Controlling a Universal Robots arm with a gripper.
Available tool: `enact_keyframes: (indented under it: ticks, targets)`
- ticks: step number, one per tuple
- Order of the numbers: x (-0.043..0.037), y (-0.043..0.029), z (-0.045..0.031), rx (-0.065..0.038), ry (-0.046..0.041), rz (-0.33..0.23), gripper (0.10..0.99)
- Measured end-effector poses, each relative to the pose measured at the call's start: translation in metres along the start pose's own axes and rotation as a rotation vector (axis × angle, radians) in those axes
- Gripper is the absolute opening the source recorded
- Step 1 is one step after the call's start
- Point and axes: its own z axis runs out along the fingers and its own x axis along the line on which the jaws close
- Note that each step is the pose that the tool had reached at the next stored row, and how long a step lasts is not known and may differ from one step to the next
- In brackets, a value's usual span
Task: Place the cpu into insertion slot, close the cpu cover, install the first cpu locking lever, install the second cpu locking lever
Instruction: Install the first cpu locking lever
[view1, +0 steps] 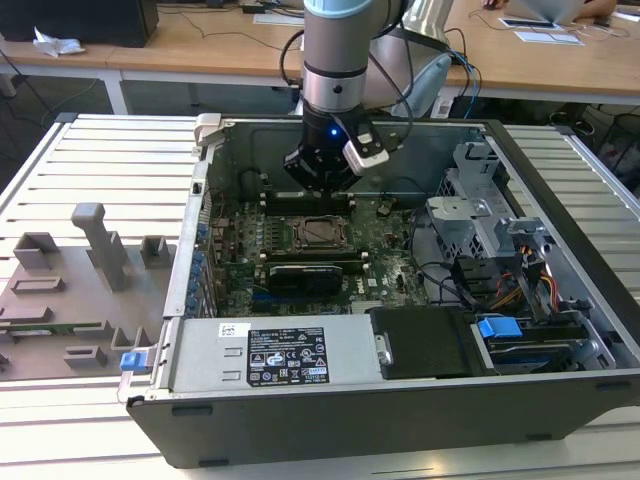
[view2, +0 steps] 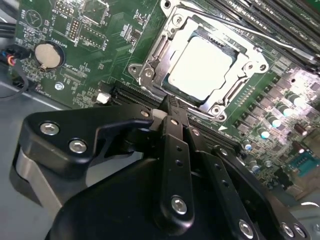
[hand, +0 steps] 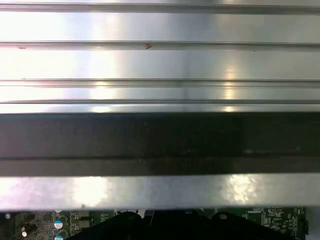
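An open computer case (view1: 560, 190) lies on a slatted metal worktop (view1: 100, 165), with the green motherboard (view1: 230, 250) exposed inside. The arm reaches down into the case, and its gripper (view1: 320, 180) hangs just at the 12 o'clock side of the socket, close above the board. In the second wrist view the gripper (view2: 172, 107) shows its black fingers (view2: 176, 145) drawn together to a narrow point with nothing between them. The cpu (view2: 200, 67) sits seated in the socket, pale metal top facing up, and the cpu cover (view2: 172, 30) lies closed flat around it, its window framing the chip. A thin wire lever (view2: 250, 32) runs along one side of the socket frame; whether it is latched cannot be told. Around the socket stand memory slots (view1: 308, 272) at 6 o'clock, a drive cage (view1: 470, 215) at 3 o'clock with bundled cables (view1: 520, 285), and the power supply (view1: 270, 355) along the near wall. A coin cell battery (view2: 47, 55) sits on the board apart from the socket. Grey plastic fixtures (view1: 70, 290) rest on the worktop at 9 o'clock, outside the case.
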Motion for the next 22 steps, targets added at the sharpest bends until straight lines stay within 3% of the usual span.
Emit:
enact_keyframes:
  ticks: [9,12,22]
  targets:
    - [-0.0004,-0.0001,-0.0171,0.004,0.0,0.0,0.106]
    - [-0.0007,-0.0001,-0.0282,0.007,0.0,0.0,0.106]
    - [-0.0011,-0.0002,-0.0446,0.009,-0.0001,0.0,0.106]
